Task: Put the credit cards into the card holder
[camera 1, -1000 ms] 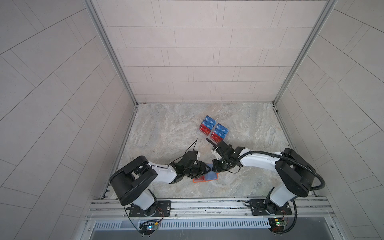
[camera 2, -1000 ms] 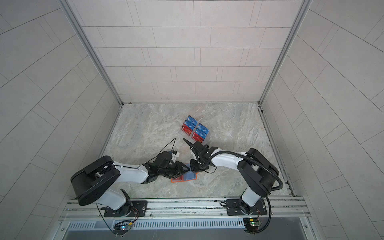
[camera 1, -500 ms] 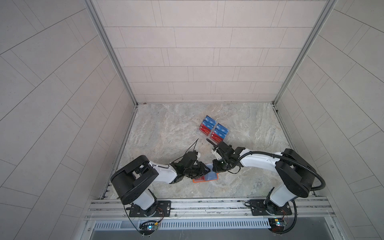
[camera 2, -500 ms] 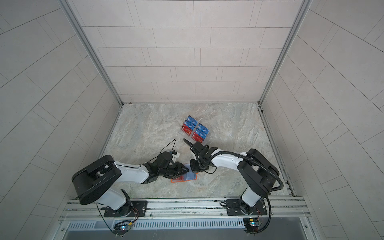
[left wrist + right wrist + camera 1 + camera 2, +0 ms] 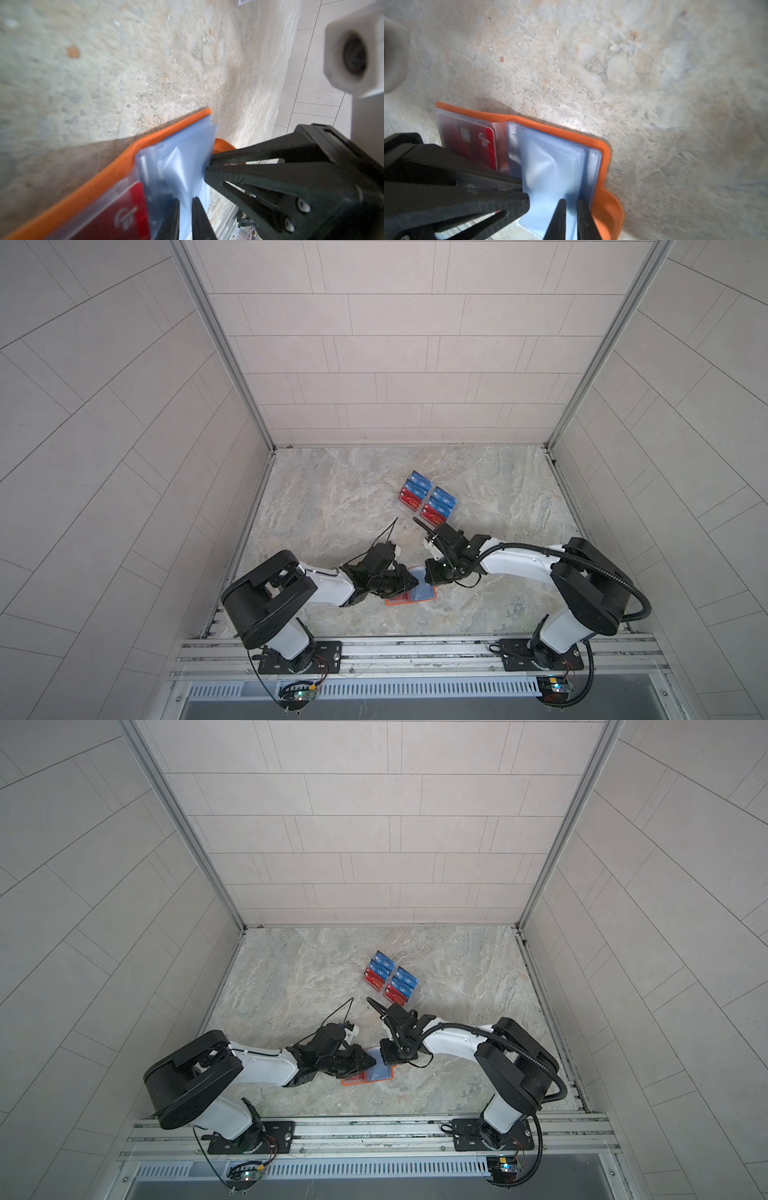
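Observation:
The orange card holder (image 5: pixel 409 600) (image 5: pixel 365 1080) lies open on the stone table between both arms. A red credit card (image 5: pixel 473 143) (image 5: pixel 116 218) sits in its one clear sleeve. On the other half a bluish clear sleeve (image 5: pixel 550 172) (image 5: pixel 182 166) bulges upward. My left gripper (image 5: pixel 185 200) (image 5: pixel 415 581) is shut on that sleeve's edge. My right gripper (image 5: pixel 571 200) (image 5: pixel 428 577) pinches the same stack of sleeves close beside it, by the orange snap tab (image 5: pixel 610 214). More red and blue credit cards (image 5: pixel 428 502) (image 5: pixel 390 979) stand farther back.
The spare cards sit in a clear tiered stand (image 5: pixel 451 512) just behind the right wrist. Tiled walls close the table on three sides, and a metal rail (image 5: pixel 415 649) runs along the front. A thin black cable (image 5: pixel 384 533) loops up from the left wrist.
The left jaws have narrowed onto the sleeve. Both arms and the card holder have hardly moved.

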